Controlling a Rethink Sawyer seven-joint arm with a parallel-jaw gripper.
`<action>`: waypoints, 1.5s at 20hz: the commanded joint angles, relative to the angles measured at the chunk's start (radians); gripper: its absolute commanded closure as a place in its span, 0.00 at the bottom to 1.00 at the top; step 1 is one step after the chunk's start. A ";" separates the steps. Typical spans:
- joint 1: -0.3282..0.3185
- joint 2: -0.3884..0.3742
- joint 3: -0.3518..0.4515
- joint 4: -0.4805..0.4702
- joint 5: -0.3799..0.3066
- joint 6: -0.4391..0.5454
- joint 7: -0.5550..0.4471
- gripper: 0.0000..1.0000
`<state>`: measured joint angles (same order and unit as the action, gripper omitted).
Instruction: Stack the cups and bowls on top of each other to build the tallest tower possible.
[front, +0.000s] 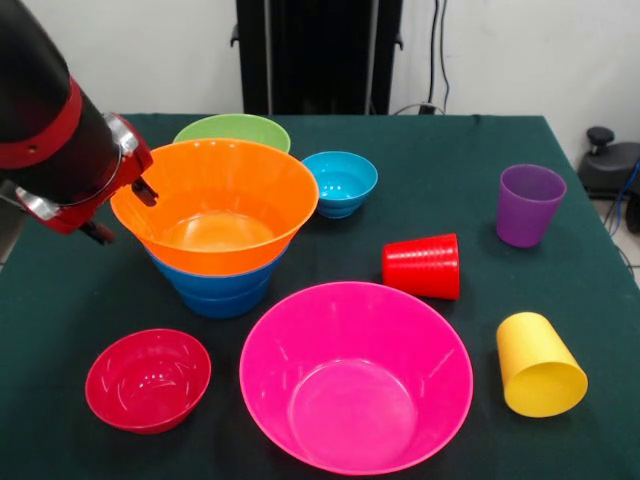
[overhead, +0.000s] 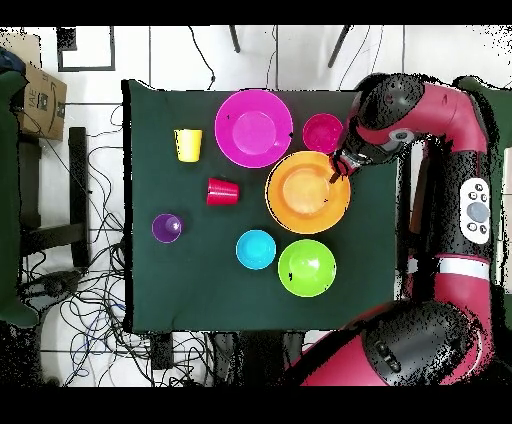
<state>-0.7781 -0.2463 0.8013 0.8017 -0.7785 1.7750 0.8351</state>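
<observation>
The tower is a large orange bowl (front: 225, 180) (overhead: 307, 192) nested on one blue bowl (front: 220, 290). My gripper (front: 123, 212) (overhead: 338, 170) is open at the orange bowl's left rim, one finger inside and one outside. The large pink bowl (front: 355, 375) (overhead: 253, 127) and the small red bowl (front: 148, 378) (overhead: 322, 133) stand at the front. The green bowl (front: 232, 130) (overhead: 306, 267) and the light-blue bowl (front: 340, 182) (overhead: 256, 249) stand behind. The purple cup (front: 528, 205) (overhead: 167, 227) is upright. The red cup (front: 422, 266) (overhead: 222, 191) and the yellow cup (front: 538, 365) (overhead: 188, 145) lie on their sides.
All stands on a dark green table (front: 470, 150). The robot's pedestal (front: 320, 55) is at the far edge. A cardboard box (overhead: 40, 100) and cables lie on the floor beside the table.
</observation>
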 joint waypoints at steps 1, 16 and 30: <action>0.037 -0.014 -0.057 0.004 -0.050 0.041 -0.236 0.00; 0.031 -0.203 -0.095 0.216 0.108 0.045 0.039 0.00; 0.094 -0.273 -0.225 0.506 0.294 -0.297 0.473 0.00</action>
<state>-0.7362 -0.4960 0.6783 1.0946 -0.5088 1.6976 0.9416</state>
